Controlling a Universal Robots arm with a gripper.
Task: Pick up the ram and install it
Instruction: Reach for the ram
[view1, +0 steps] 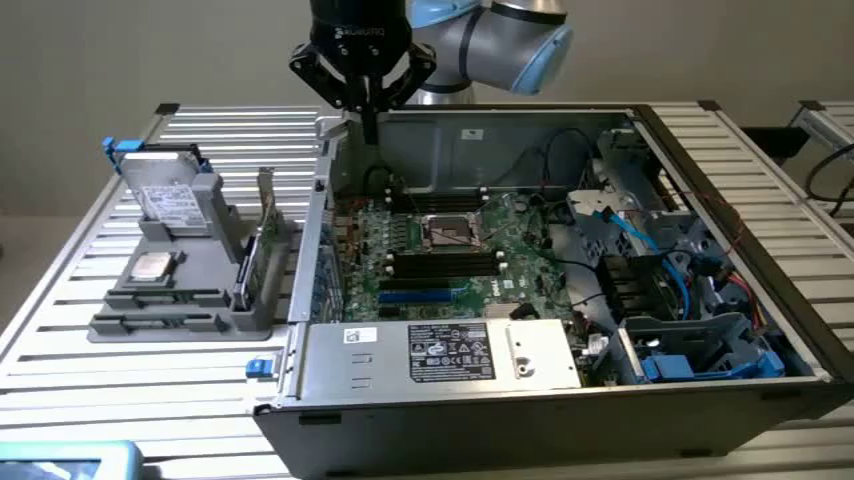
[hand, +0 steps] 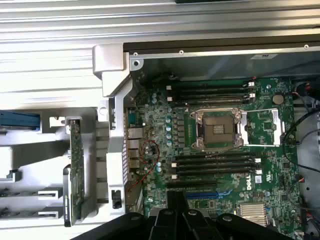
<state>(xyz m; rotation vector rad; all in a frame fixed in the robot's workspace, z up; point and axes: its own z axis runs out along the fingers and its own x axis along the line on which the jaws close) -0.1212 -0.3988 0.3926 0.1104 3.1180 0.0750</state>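
Note:
The ram (view1: 246, 268) looks like a thin dark stick standing on edge in the grey parts holder (view1: 174, 310), at the exterior view's left of the open computer case (view1: 534, 390). My gripper (view1: 368, 125) hangs above the case's back left corner, well apart from the ram, its fingers drawn together with nothing between them. In the wrist view my gripper (hand: 182, 212) is over the motherboard (hand: 155, 125), where black memory slots (hand: 215, 165) lie empty beside the processor socket (hand: 219, 129).
A taller green expansion card (view1: 275, 235) (hand: 75, 170) stands in the holder beside the ram. A hard drive (view1: 167, 195) and a silver processor chip (view1: 151, 266) also sit there. Cables and drive bays (view1: 667, 290) crowd the case at the exterior view's right. The slatted table (view1: 80, 390) surrounds everything.

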